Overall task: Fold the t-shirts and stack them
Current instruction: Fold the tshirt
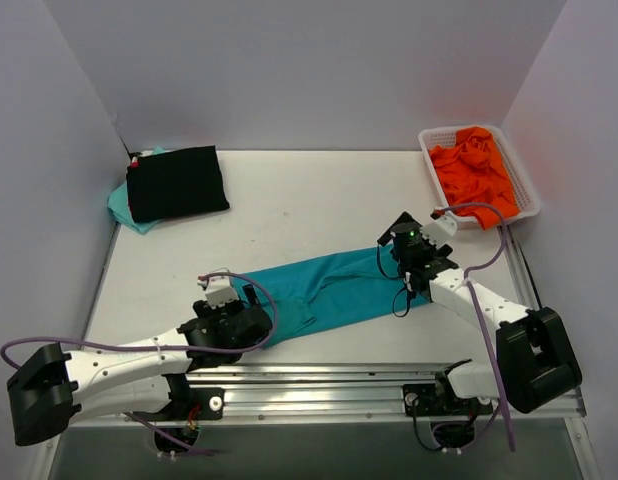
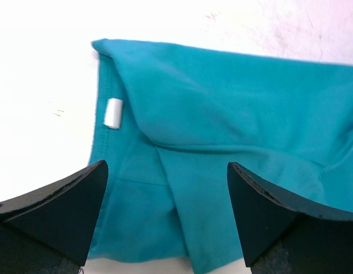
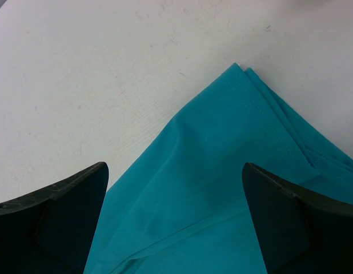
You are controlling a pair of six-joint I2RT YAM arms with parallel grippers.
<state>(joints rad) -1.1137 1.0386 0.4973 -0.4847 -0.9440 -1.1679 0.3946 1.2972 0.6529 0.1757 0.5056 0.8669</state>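
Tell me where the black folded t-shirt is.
In the top view, the black folded t-shirt lies at the table's far left corner, on top of a teal cloth, opposite the white mesh basket.

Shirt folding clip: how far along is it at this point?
Done: a folded black shirt lies on a teal one at the far left. In hand: a teal shirt folded into a long strip, the open left gripper and right gripper over its ends, holding nothing. Left: orange shirts bunched in the basket.
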